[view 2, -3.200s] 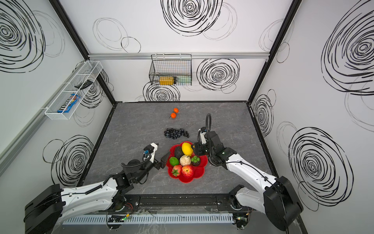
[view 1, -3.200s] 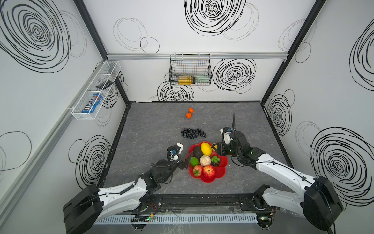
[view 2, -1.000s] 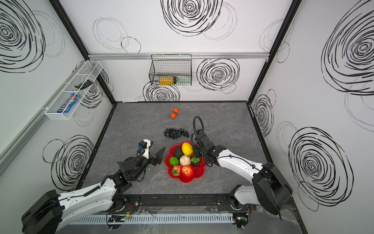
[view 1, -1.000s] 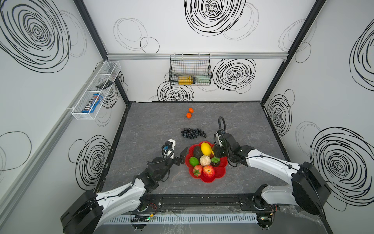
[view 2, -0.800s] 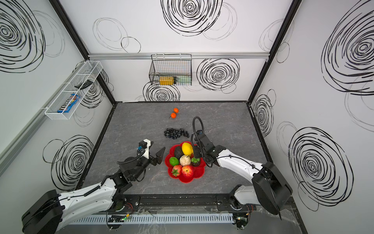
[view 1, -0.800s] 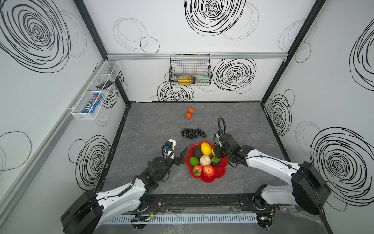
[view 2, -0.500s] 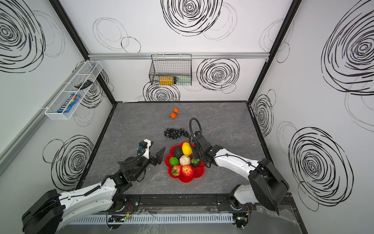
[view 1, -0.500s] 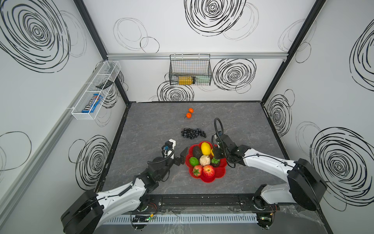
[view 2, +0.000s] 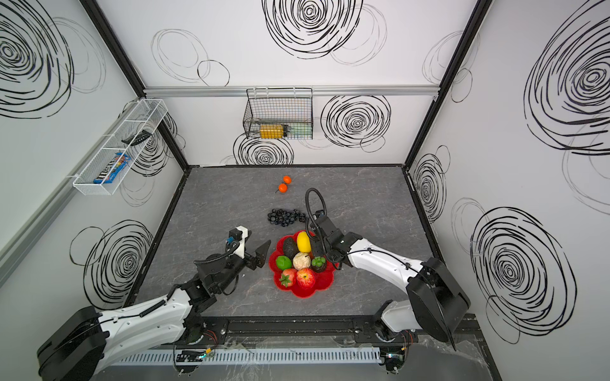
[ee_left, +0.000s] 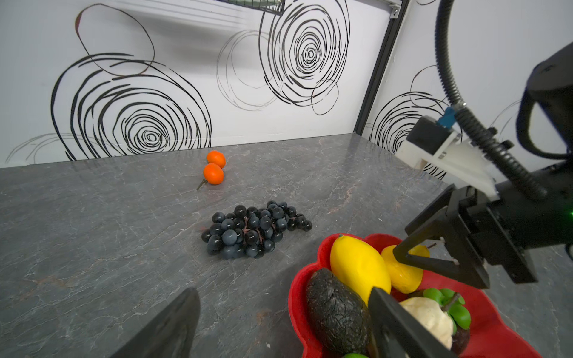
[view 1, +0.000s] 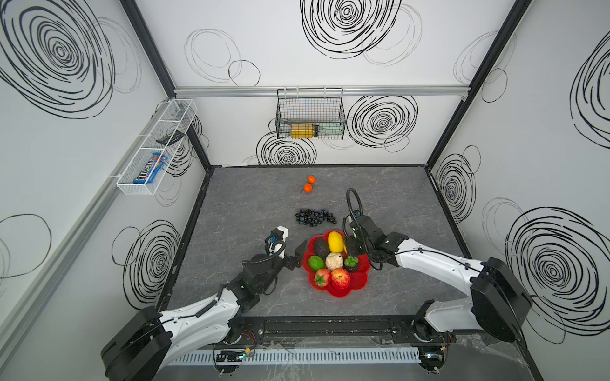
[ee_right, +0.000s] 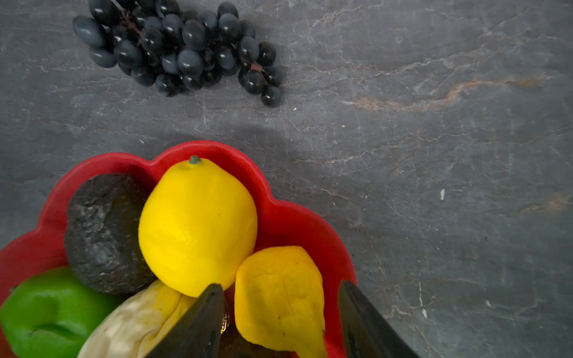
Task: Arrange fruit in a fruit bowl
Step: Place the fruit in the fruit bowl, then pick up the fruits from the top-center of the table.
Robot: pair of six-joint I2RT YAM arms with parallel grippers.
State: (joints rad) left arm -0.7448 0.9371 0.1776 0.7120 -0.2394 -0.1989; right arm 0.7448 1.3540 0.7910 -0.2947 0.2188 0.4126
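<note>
As the fruit bowl [view 1: 358, 284] stands: front middle of the desk [view 1: 247, 204], holding lemon [view 1: 335, 240], avocado [view 1: 321, 247], lime [view 1: 316, 263], beige piece [view 1: 334, 260], strawberry [view 1: 321, 277], apple [view 1: 340, 278] and a dark green-topped piece [view 1: 351, 263].
Right tool [ee_right: 280, 285]: over the bowl's far side, jaws apart around a smaller yellow piece [ee_right: 279, 297] lying in the bowl. A gap shows on one side, so it is probably let go.
Left tool [ee_left: 282, 291]: wide open, empty, just beside the bowl's rim.
Left to do: grape bunch [view 1: 315, 217] on the desk just beyond the bowl, and two tangerines [view 1: 307, 188] farther back.
In the way: the grapes lie between bowl and tangerines, and the bowl looks crowded.
Around: black wire basket [view 1: 310, 113] and white wire rack [view 1: 155, 148] on the walls.
</note>
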